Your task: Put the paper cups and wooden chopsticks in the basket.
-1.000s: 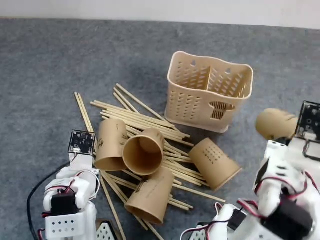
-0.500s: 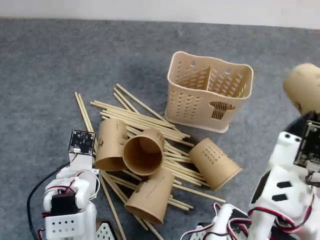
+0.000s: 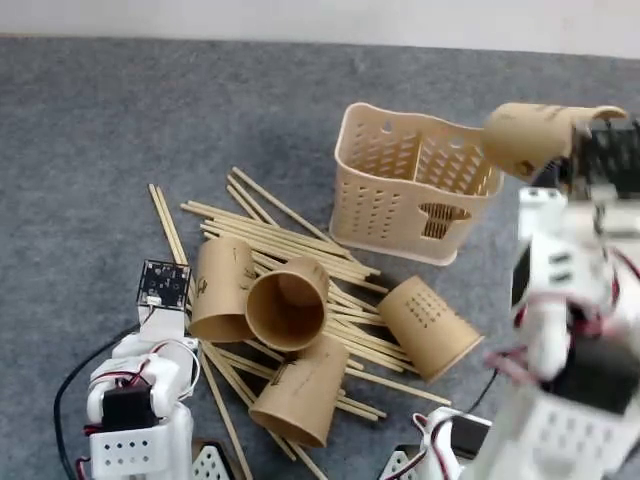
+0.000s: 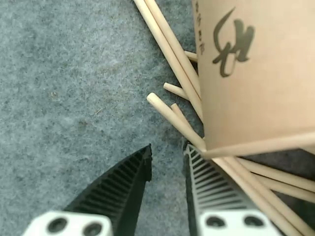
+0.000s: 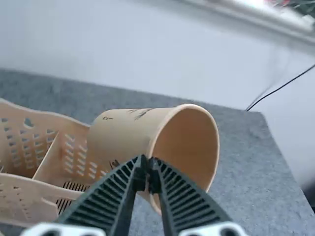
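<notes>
The high view looks down from above and behind the 2 arms across the grey tabletop [image 3: 120, 110], with the basket [image 3: 418, 180] toward its far side. The left wrist view sits very near the tabletop, facing down along the left pincer [image 4: 167, 146] at a lying paper cup [image 4: 251, 73] and chopsticks [image 4: 172, 54], both also seen from above. The right wrist view, lifted, faces almost level along the right pincer [image 5: 147, 160]; it shares the raised paper cup [image 5: 128, 132] and the basket with the high view.

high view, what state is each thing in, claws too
basket: upright, nothing seen inside
held paper cup: on its side in the air, by the basket's right end
four paper cups: lying on their sides among the chopsticks
wooden chopsticks: loose, scattered on the table
left claw: open, empty
right claw: shut on the held paper cup
</notes>
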Action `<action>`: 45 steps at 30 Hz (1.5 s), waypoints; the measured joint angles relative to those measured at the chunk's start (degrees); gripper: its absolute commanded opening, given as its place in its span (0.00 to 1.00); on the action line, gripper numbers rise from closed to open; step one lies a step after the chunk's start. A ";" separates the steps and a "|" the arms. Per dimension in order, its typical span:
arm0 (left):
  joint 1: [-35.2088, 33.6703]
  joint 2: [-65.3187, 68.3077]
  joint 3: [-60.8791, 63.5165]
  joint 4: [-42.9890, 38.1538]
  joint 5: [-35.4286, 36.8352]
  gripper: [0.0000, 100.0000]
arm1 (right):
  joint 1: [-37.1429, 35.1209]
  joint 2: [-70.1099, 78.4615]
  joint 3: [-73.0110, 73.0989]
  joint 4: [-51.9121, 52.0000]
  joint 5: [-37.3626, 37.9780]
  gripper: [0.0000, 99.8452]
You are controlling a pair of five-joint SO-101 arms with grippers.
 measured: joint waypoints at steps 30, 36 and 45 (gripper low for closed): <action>0.00 0.00 0.00 0.00 0.00 0.12 | -6.51 6.95 -4.92 6.68 12.92 0.01; 0.00 0.00 0.00 0.00 0.00 0.12 | -6.51 6.95 -4.92 7.03 19.08 0.01; 0.00 0.00 0.00 0.00 0.00 0.12 | -6.95 6.95 -4.92 7.03 25.58 0.01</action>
